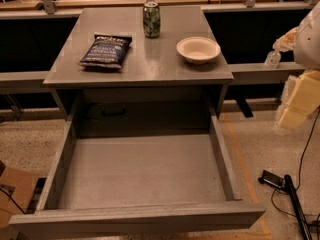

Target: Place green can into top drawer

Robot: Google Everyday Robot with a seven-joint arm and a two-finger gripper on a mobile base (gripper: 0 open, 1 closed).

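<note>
The drawer (140, 218) stands pulled well out toward the camera. Its flat grey bottom is bare from wall to wall, with low side walls left and right and the thick front panel nearest the view. The room above it is open. Only its back part lies in shadow under the front edge of the tabletop (150, 66).

The can (151, 19) stands upright at the back of the tabletop, near the far edge and about midway across. To its front left the bag (106, 50) lies flat, apart from the can and close to the left edge. To its front right sits the bowl (198, 49), also apart from the can and near the right edge. Between bag and bowl a bare strip of tabletop runs from the can to the front edge above the drawer.

The hand (276, 51) hangs at the right, off the tabletop and past its right edge, about level with the bowl. It is wide open. The pale arm (300, 99) fills the right border behind it. The bowl lies roughly between hand and can.

On the floor (250, 149) right of the drawer lie a small black box (272, 179) and cables. Left of the drawer a brown board (15, 189) lies close to the side wall.
</note>
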